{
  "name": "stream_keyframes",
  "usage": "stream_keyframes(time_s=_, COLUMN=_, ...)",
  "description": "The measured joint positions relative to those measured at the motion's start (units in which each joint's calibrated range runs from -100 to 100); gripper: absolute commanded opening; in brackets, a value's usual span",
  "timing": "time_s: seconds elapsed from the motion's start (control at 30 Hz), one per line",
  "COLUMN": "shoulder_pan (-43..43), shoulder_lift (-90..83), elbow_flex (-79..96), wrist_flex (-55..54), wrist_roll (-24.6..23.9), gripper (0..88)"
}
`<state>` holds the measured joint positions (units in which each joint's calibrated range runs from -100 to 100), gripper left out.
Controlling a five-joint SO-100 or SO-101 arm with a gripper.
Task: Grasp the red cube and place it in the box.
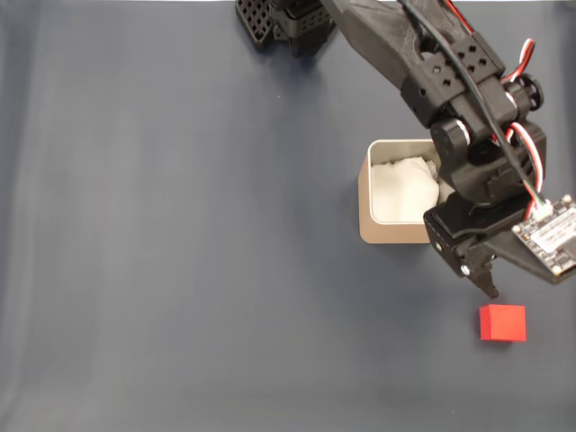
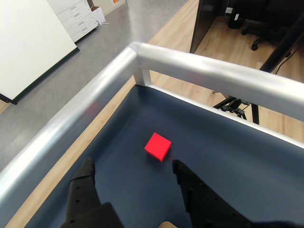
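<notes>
Dark blue-grey cloth covers the table, where the small bright red cube (image 1: 502,323) lies alone. Just above it in the fixed view, the black two-finger gripper (image 2: 133,168) hangs spread wide apart, holding nothing. Behind the arm sits the beige square box (image 1: 369,202) with white padding, near the cube.

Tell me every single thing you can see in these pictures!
red cube: one, bright red, on the dark blue table cover, just past the gripper's fingertips.
box: one, beige with white padding inside, partly under the arm in the fixed view.
table cover: one, dark blue.
rail: silver, along the table's edge in the wrist view.
drawer cabinet: one, white, on the floor beyond.
arm: one, black, with red and white wires.
gripper: one, black, open, empty.
</notes>
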<state>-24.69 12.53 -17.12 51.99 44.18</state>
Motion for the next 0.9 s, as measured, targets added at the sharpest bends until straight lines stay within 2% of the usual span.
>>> stream_keyframes(time_s=0.9, shoulder_pan=1.88, shoulder_lift=16.76, elbow_flex=-13.57, wrist_flex=0.24, wrist_roll=-2.54, gripper=44.0)
